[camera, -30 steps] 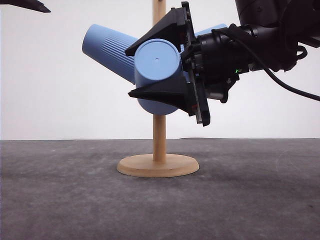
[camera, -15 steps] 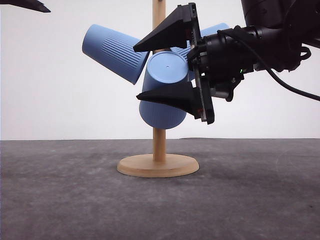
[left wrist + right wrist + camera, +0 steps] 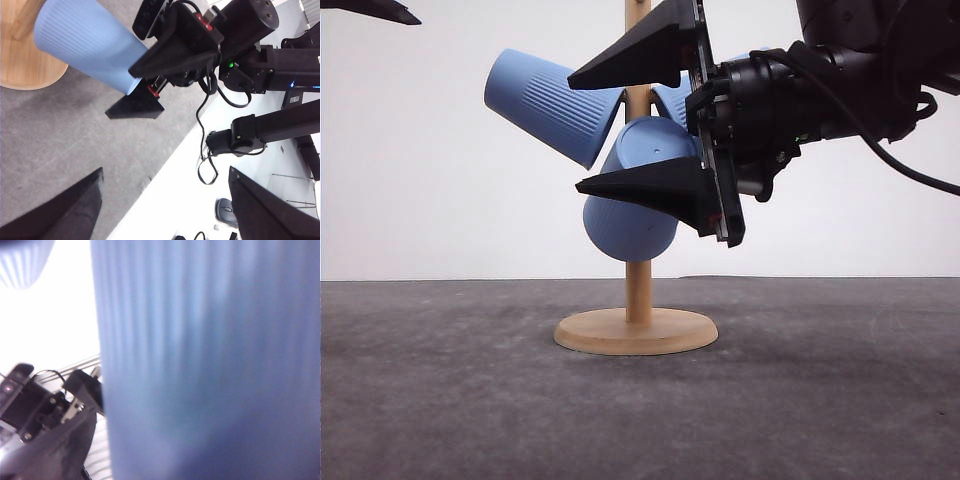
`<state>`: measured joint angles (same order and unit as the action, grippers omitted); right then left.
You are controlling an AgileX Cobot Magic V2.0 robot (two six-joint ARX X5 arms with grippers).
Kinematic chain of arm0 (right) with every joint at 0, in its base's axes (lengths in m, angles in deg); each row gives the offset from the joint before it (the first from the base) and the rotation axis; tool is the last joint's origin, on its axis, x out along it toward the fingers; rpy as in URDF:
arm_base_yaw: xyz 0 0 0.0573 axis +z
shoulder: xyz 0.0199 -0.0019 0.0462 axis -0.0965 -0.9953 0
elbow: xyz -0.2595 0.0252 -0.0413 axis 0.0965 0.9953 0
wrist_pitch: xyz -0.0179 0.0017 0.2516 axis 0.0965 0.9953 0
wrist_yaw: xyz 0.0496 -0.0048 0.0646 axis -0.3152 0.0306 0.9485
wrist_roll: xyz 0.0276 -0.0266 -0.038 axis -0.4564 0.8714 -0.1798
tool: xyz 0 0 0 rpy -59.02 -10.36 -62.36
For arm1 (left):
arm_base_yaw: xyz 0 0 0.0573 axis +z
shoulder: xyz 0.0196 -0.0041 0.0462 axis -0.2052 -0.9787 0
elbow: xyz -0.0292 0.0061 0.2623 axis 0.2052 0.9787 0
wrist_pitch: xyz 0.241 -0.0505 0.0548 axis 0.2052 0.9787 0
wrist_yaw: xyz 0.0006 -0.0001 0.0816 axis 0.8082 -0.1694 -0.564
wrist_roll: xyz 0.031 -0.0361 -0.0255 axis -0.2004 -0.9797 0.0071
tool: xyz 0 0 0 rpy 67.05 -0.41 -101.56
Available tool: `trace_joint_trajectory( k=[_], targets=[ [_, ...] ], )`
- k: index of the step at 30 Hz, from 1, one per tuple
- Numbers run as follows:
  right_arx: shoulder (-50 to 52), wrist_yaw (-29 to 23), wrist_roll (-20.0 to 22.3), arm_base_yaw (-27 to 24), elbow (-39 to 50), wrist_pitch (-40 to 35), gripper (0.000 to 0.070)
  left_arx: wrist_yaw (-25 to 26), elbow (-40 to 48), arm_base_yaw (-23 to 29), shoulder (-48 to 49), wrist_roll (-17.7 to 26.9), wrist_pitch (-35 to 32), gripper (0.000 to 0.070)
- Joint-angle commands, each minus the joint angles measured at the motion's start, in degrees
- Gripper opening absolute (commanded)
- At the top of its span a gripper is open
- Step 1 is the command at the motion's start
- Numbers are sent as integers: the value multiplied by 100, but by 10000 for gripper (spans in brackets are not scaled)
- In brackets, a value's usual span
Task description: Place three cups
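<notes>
My right gripper sits high over the table, its two black fingers spread wide apart, one above and one below the nearest cup. From the front I see a clear gap between the upper finger and that cup; the lower finger crosses in front of the cup's side, and I cannot tell whether it touches. The cup hangs tilted on the wooden stand, flat base up and toward the gripper, its rounded mouth end down and away from me. A second cup points up and to the left from the post, just beside the first one. A third cup peeks out behind the post on the right, mostly hidden by the gripper and its black wrist housing.

On the left wrist camera I see the ribbed cup above the stand's round base, with the right arm's fingers open on either side of the cup's narrow end. My left gripper shows there as two dark fingers well apart, nothing between them. The right wrist camera gives a blurred close view of ribbed blue cup wall
</notes>
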<state>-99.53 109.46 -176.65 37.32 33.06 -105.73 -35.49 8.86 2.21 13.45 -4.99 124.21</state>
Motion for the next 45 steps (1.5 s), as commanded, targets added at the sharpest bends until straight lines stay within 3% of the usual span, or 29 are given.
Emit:
trace_joint_trajectory(
  k=[1, 7, 10, 12, 14, 20, 28, 34, 38, 40, 42, 45],
  targets=[
    [166, 18, 143, 35, 178, -50, 550, 52, -129, -13, -35, 44, -17, 473],
    [896, -290, 369, 29, 961, -33, 528, 52, -129, -13, -35, 46, -12, 473],
    [1439, -445, 797, -4, 1322, 234, 476, 52, -129, -13, -35, 46, -14, 474],
    [1829, -469, 1477, -76, 1436, 895, 474, 52, -129, -13, -35, 46, -14, 473],
    [2248, -549, 2465, -193, 1453, 1936, 474, 52, -129, -13, -35, 46, -11, 474],
    [3226, -1372, 5083, -893, 1444, 4238, 474, 52, -129, -13, -35, 39, -3, 473],
    [3558, -1839, 7531, -2330, 1196, 5676, 473, 52, -129, -13, -35, 17, 1, 473],
    [3555, -2815, 9591, -3063, 434, 6779, 473, 46, -129, -7, -35, -3, -11, 470],
    [3553, -3691, 10255, -3217, -153, 6980, 473, -31, -129, -7, -35, -21, -87, 462],
    [3553, -4021, 10495, -3245, -438, 6997, 473, -278, -129, -7, -35, -153, -220, 410],
    [3553, -4248, 10654, -3245, -708, 7027, 473, -679, -129, -7, -35, -292, -373, 355],
    [3558, -4544, 10778, -3245, -1102, 7180, 473, -1563, -129, -7, -30, -454, -666, 347]
  ],
)
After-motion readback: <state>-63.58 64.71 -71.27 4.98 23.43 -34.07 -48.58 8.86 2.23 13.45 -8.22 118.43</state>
